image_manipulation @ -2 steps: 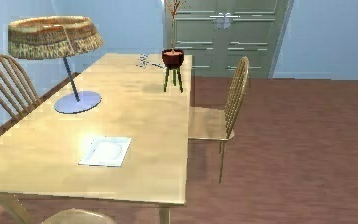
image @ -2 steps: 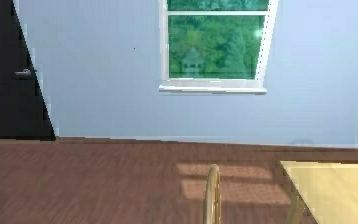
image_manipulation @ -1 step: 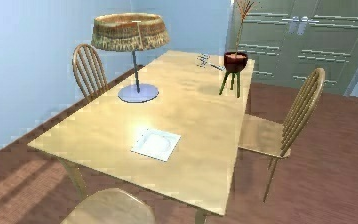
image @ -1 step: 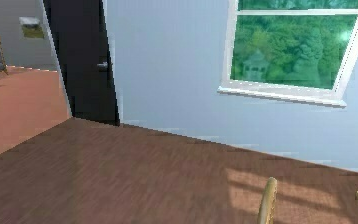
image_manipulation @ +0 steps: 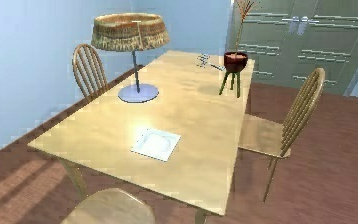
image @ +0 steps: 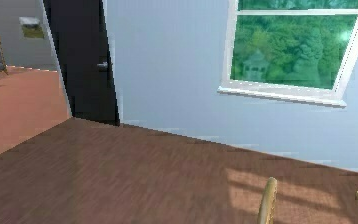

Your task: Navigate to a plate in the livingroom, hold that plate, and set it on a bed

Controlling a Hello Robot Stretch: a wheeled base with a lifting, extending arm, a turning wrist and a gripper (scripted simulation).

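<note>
A flat white plate (image_manipulation: 155,143), squarish with a round hollow, lies on a light wooden table (image_manipulation: 97,135) in the arm side view, near the table's front half. It rests flat on the tabletop with bare wood all around it.
On the table stand a lamp with a wicker shade (image_manipulation: 130,32) and a potted plant on a small stand (image_manipulation: 234,66). Wooden chairs (image_manipulation: 292,115) ring the table. The forward view has a dark door (image: 82,60), a window (image: 292,45), wood floor and a chair back (image: 270,200).
</note>
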